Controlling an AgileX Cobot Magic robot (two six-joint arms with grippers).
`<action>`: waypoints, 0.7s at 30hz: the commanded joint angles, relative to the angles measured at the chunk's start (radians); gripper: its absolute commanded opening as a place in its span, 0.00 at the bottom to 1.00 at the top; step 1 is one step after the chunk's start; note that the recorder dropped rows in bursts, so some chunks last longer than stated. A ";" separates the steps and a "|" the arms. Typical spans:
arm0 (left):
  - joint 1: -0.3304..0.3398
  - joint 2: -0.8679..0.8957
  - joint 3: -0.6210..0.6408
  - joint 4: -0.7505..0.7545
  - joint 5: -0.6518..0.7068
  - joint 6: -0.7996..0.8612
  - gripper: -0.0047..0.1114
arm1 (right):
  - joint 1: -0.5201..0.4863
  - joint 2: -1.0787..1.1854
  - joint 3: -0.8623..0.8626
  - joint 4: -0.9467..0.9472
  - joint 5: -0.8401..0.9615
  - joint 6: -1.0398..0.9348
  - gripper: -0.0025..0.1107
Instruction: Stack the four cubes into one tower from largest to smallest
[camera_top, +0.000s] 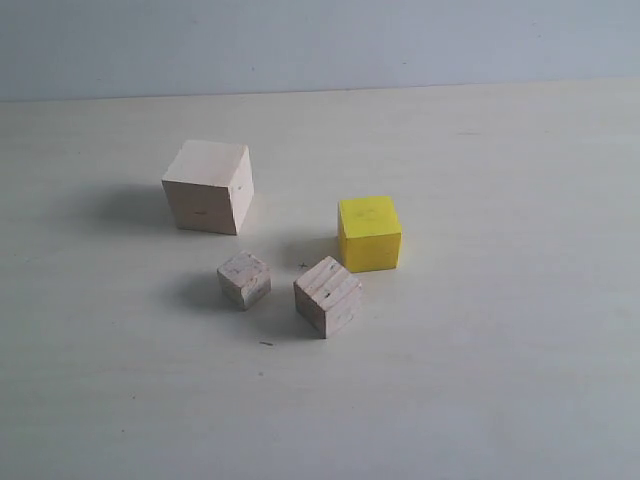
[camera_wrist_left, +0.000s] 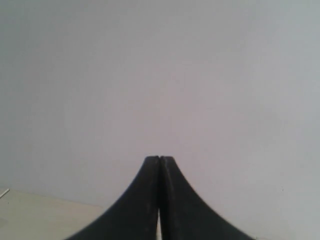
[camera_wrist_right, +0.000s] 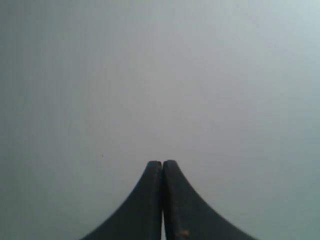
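Yellow cube (camera_top: 369, 233) on the table (camera_top: 500, 380), none stacked, large pale cube (camera_top: 208, 187) well apart to its far left, grained cube (camera_top: 327, 296) just beside its near-left corner, smallest cube (camera_top: 244, 279) beyond that, left gripper (camera_wrist_left: 159, 159) and right gripper (camera_wrist_right: 162, 163) fingers pressed together, empty.

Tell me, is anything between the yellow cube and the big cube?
Nothing visible: only bare table lies between the yellow cube and the big cube. The smallest cube and grained cube sit nearer the camera, off that path.
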 joint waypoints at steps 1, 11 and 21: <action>-0.070 0.199 -0.172 0.005 0.104 0.010 0.04 | 0.035 0.157 -0.146 -0.004 0.162 0.020 0.02; -0.415 0.589 -0.374 -0.001 0.357 0.158 0.04 | 0.258 0.512 -0.268 0.049 0.495 0.020 0.02; -0.446 0.708 -0.374 -0.078 0.367 0.149 0.04 | 0.280 0.708 -0.268 0.151 0.714 0.020 0.02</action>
